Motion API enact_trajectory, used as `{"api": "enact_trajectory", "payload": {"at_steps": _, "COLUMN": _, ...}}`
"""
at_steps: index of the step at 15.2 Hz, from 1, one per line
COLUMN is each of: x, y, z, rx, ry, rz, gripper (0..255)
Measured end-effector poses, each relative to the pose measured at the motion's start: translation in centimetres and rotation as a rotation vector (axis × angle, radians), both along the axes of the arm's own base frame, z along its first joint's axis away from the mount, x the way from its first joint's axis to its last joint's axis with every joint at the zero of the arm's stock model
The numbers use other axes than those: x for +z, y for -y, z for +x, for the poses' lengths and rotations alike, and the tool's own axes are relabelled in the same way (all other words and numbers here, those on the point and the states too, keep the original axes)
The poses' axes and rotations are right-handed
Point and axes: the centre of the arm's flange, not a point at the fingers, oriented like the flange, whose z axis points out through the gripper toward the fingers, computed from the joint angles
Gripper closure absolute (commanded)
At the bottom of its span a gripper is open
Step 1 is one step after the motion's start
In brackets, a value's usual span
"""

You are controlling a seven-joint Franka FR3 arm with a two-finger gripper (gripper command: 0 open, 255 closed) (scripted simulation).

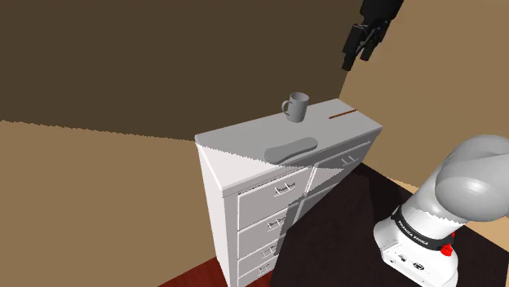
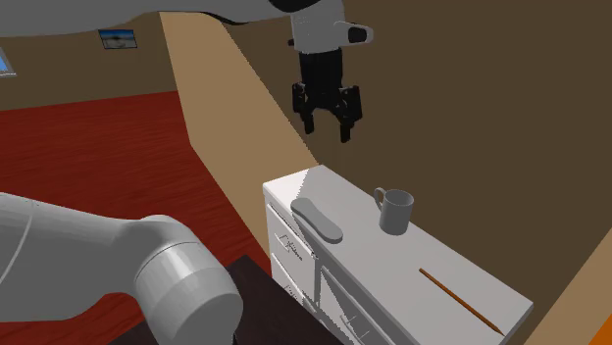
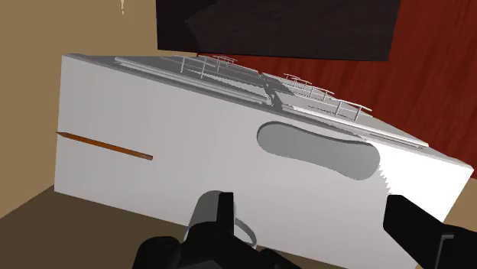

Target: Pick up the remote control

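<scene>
So: gripper (image 1: 357,59) hangs high over the dresser (image 1: 245,163), fingers spread wide, nothing in them. Remote (image 3: 317,149) lies flat on the top, well below the hand. In the wrist view it sits ahead of the hand and roughly centred on the gap between the fingers. Looks like pre-grasp: the opening is wide, but the hand is lined up more over the mug (image 2: 394,211) than the remote. Mug stands closer under the hand than the remote does. Pencil (image 3: 105,147) lies off to the hand's other side, well apart from the remote. My read: descent not started. The remote is low and flat, so the fingers need to straddle its narrow waist and come nearly to the surface.
</scene>
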Motion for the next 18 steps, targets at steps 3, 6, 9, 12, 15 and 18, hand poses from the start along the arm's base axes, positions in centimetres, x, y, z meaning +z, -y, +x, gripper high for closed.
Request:
{"api": "enact_trajectory", "payload": {"at_steps": 3, "x": -1.6, "y": 0.0, "z": 0.8, "rx": 0.068, "ry": -0.008, "rz": 0.002, "gripper": 0}}
{"api": "enact_trajectory", "payload": {"at_steps": 6, "x": -4.8, "y": -0.4, "z": 2.5, "rx": 0.228, "ry": -0.024, "rz": 0.007, "gripper": 0}}
{"api": "enact_trajectory", "payload": {"at_steps": 9, "x": -8.3, "y": -0.8, "z": 3.9, "rx": 0.401, "ry": -0.04, "rz": 0.011, "gripper": 0}}
{"api": "enact_trajectory", "payload": {"at_steps": 12, "x": -11.8, "y": -1.7, "z": 5.5, "rx": 0.574, "ry": -0.057, "rz": 0.016, "gripper": 0}}
{"api": "enact_trajectory", "payload": {"at_steps": 15, "x": -15.4, "y": -2.9, "z": 7.1, "rx": 0.75, "ry": -0.074, "rz": 0.021, "gripper": 0}}
{"api": "enact_trajectory", "payload": {"at_steps": 18, "x": -19.0, "y": -4.1, "z": 7.7, "rx": 0.925, "ry": -0.091, "rz": 0.026, "gripper": 0}}
